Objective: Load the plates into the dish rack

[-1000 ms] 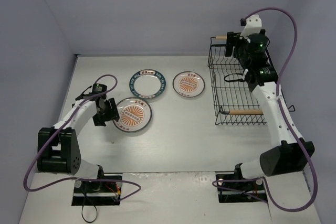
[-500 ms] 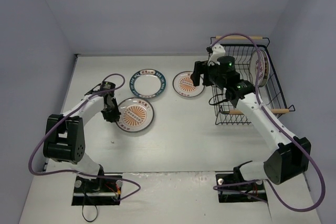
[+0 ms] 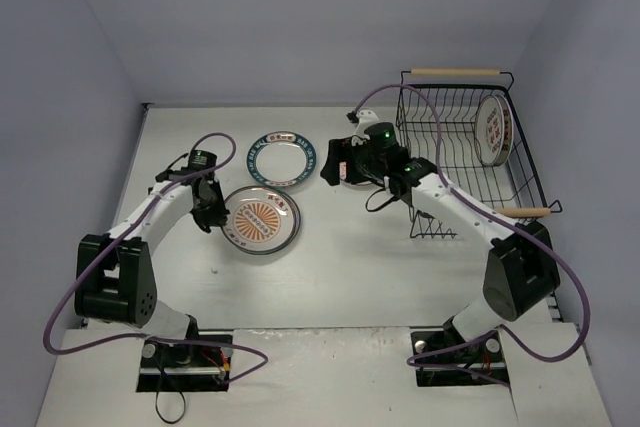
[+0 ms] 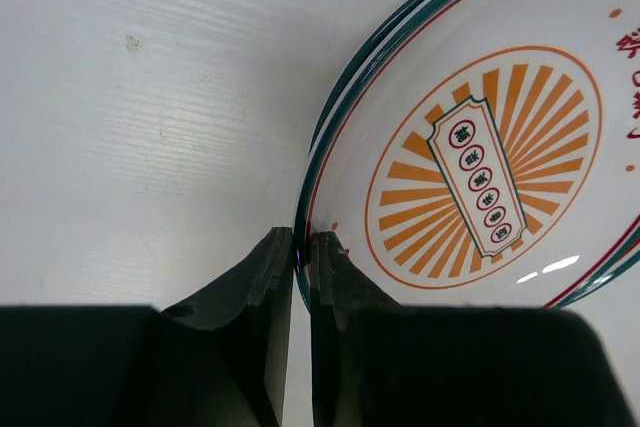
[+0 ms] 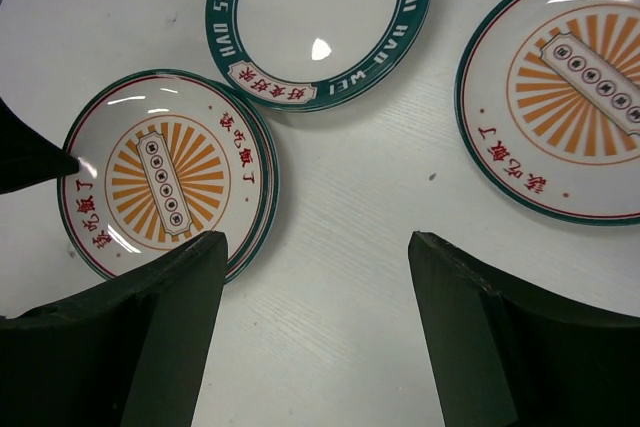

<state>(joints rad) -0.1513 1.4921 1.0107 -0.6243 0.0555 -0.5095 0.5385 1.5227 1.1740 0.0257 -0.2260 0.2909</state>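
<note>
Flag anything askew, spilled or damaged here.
Nothing spilled or broken. One oddity: the sunburst plate whose rim the left gripper pinches seems to lie on a second plate, its rim showing off-centre beneath. The two racked plates stand on edge in the dish rack.

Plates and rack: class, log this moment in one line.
left gripper: shut on sunburst plate rim | right gripper: open above table | rack: two plates inside

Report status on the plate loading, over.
Left claw shut on near sunburst plate rim. Right claw open near far sunburst plate. Two plates standing in dish rack. Right arm lies between held plate and rack.
</note>
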